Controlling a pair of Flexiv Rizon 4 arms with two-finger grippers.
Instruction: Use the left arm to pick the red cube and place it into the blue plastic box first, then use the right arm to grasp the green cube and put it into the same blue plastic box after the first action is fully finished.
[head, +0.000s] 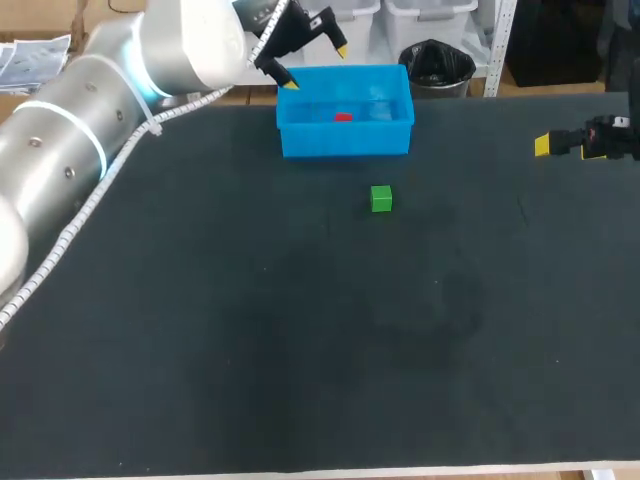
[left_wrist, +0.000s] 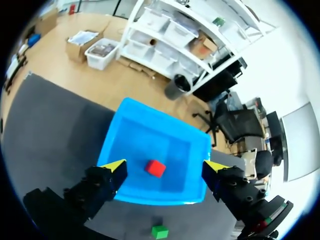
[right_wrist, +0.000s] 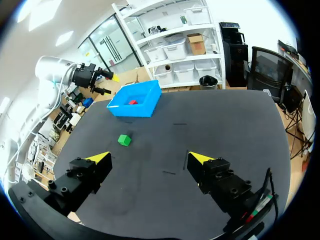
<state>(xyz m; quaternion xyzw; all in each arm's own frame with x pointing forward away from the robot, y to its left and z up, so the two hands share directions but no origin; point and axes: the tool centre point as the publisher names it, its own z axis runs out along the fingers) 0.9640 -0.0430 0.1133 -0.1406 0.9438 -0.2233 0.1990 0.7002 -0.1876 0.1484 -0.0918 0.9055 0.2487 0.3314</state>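
The red cube (head: 343, 117) is seen lying on the floor of the blue plastic box (head: 345, 140), which is set near the far edge of the bench (head: 200, 350), about midway along it. The left gripper (head: 315, 66) is held above the box's left end with its jaws spread wide and nothing between them, so the first placement is judged finished.

The green cube (head: 381, 198) is found on the open bench, just on the near side of the box and apart from its front wall. The right gripper (right_wrist: 149, 158) is poised near the right edge of the bench, well apart from the cube, jaws wide and empty.

The green cube is judged small, rigid and light, with flat faces and sharp edges; no deformation is expected under the fingers. It is best taken from above on two opposite side faces, with the fingers squared to them and centred, so that it is not twisted or squeezed out sideways. Only light clamping should be needed. The box's front wall should be cleared during the carry.
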